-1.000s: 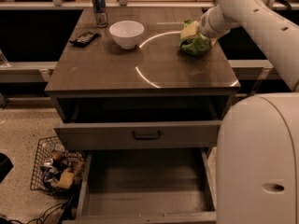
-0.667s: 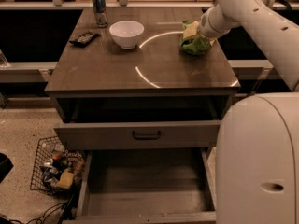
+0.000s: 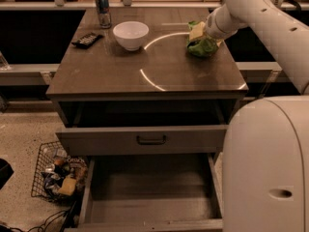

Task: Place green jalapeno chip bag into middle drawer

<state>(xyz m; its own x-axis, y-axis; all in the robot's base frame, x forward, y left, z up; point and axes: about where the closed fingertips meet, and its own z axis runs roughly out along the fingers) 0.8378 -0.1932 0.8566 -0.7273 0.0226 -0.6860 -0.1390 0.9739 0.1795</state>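
Observation:
The green jalapeno chip bag point(image 3: 203, 47) lies crumpled on the right rear part of the cabinet top point(image 3: 145, 66). My gripper point(image 3: 197, 33) is down on the bag's upper left side and touches it; the white arm reaches in from the upper right. The middle drawer point(image 3: 149, 192) is pulled out at the bottom of the view, a wide grey-brown box with a bare floor and low side walls. It sits below and in front of the drawer with the black handle point(image 3: 151, 140).
A white bowl point(image 3: 131, 34), a can point(image 3: 102, 8) and a dark remote point(image 3: 87, 40) stand on the top's rear left. A wire basket point(image 3: 58, 175) of items sits on the floor at left. My white base point(image 3: 268, 168) fills the lower right.

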